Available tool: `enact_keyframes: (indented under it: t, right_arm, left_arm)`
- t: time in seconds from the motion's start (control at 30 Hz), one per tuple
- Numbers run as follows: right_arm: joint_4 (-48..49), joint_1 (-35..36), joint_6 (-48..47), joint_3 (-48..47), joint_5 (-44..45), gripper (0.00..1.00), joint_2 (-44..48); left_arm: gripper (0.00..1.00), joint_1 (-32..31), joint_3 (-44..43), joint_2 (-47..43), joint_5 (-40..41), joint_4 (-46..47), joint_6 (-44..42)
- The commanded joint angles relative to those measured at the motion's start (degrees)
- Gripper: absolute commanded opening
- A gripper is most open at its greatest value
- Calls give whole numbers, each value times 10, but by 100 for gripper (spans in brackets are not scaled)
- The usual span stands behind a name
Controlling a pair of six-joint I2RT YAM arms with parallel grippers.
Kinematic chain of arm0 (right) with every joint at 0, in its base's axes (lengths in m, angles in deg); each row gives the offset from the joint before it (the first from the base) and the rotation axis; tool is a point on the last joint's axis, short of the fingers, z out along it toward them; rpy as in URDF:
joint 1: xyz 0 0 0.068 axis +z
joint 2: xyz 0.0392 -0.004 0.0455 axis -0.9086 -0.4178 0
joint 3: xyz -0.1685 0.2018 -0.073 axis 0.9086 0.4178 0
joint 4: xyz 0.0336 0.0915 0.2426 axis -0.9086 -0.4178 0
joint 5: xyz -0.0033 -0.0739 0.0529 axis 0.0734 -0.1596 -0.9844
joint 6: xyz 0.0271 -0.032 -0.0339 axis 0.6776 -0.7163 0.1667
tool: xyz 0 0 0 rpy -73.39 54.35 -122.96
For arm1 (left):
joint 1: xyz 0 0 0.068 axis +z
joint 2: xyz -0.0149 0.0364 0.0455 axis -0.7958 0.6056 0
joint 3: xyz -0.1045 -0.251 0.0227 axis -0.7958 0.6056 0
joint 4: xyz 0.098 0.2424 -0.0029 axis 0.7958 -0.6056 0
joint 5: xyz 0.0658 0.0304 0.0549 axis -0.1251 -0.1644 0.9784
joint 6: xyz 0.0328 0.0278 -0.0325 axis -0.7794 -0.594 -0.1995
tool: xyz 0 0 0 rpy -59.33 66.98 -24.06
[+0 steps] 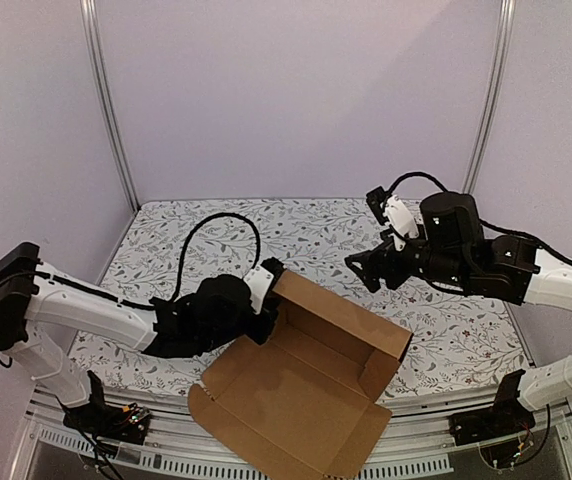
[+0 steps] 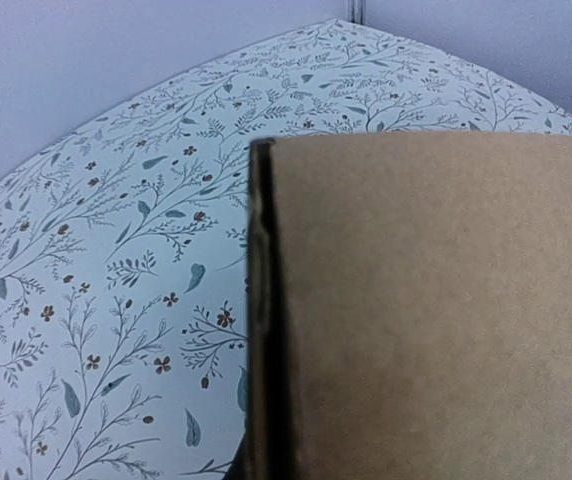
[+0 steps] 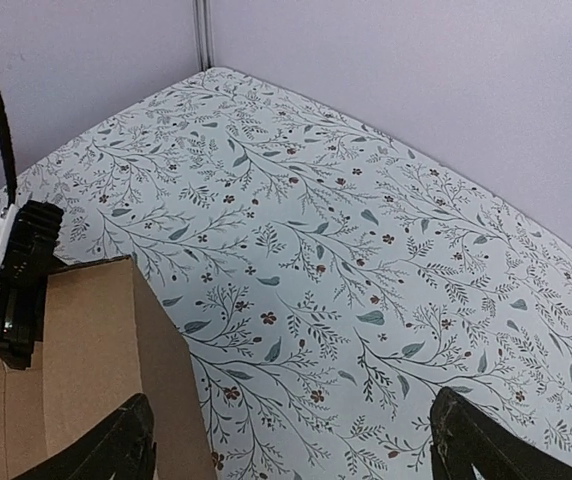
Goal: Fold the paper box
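Top external view: the paper box (image 1: 306, 390) is seen at lower centre, partly folded, on the flowered surface (image 1: 316, 225). Its upper-left wall corner is held by the left end effector (image 1: 269, 290). The right end effector (image 1: 361, 270) is spread wide at right of centre, apart from the box.

Soft, even, bright light, faint shadows; wrist views bow at edges; paper box (image 2: 436, 310) close-up blurs.

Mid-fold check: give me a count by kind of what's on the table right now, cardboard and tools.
paper box: 1
tools: 2, left tool and right tool
Total: 3
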Motion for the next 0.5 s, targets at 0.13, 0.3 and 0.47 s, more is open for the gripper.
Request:
enact_keyframes:
  t: [0.13, 0.3, 0.47]
  right_arm:
    - [-8, -1, -5, -16, -90, 84, -48]
    - [30, -2, 22, -10, -124, 80, -75]
    - [44, -1, 40, -7, -137, 78, -101]
  left_arm:
    - [0, 27, -21, 51, -106, 54, -59]
    - [0, 27, -23, 71, -110, 59, -45]
    - [0, 27, -15, 74, -107, 64, -31]
